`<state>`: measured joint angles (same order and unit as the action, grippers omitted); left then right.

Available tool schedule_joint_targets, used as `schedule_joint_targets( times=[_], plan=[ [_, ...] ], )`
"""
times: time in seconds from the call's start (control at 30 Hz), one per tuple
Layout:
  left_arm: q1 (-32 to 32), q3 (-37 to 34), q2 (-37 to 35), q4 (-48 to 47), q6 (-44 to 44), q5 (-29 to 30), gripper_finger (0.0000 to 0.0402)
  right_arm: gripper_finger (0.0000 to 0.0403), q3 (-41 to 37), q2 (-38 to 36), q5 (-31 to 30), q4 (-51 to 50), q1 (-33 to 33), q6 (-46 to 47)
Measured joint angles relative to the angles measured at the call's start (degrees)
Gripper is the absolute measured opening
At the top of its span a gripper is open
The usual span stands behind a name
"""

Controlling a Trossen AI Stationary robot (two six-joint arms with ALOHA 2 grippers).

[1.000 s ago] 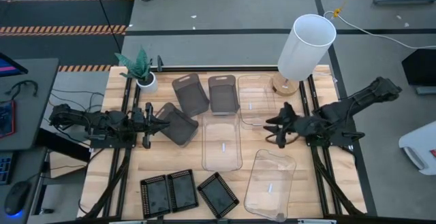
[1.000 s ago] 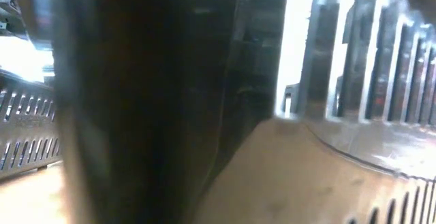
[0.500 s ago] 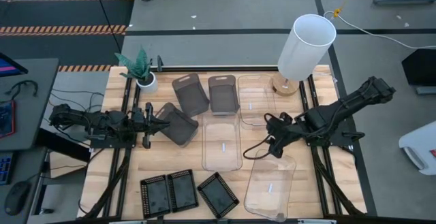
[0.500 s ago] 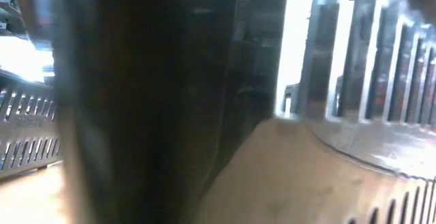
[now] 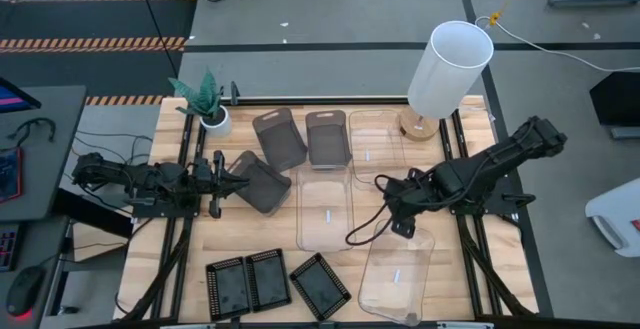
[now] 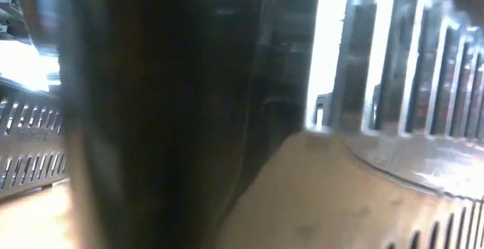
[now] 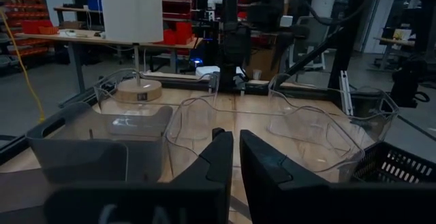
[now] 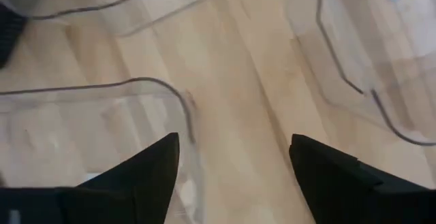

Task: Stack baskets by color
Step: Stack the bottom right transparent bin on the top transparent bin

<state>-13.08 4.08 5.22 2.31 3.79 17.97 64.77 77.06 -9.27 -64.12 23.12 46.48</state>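
No text, brand, number or sign can be read with certainty in any view. Pale raised marks are seen on the dark body of the left gripper [image 7: 231, 157] in the left wrist view, but they are too blurred to be made out as letters. A small dark label is seen on the round wooden base [image 7: 139, 92] beneath the white cylinder, and its content cannot be read either. Small pale stickers on the clear baskets [image 5: 326, 212] are too small to tell.
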Motion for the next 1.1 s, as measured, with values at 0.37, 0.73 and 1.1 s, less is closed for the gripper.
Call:
schedule_joint_targets(
  times=[0.37,0.73,1.1],
  plan=[
    [0.0,0.0,0.0,0.0,0.01,0.0,0.0033,0.0294,-0.06,6.6,4.47,-0.4,1.51,-0.11],
    [0.0,0.0,0.0,0.0,0.02,0.0,0.0026,0.025,-0.23,14.9,8.42,-0.15,1.26,-3.1],
    [0.0,0.0,0.0,0.0,-0.01,0.0,0.0035,0.016,-10.98,12.09,14.58,9.02,-2.72,-4.04]
  ],
)
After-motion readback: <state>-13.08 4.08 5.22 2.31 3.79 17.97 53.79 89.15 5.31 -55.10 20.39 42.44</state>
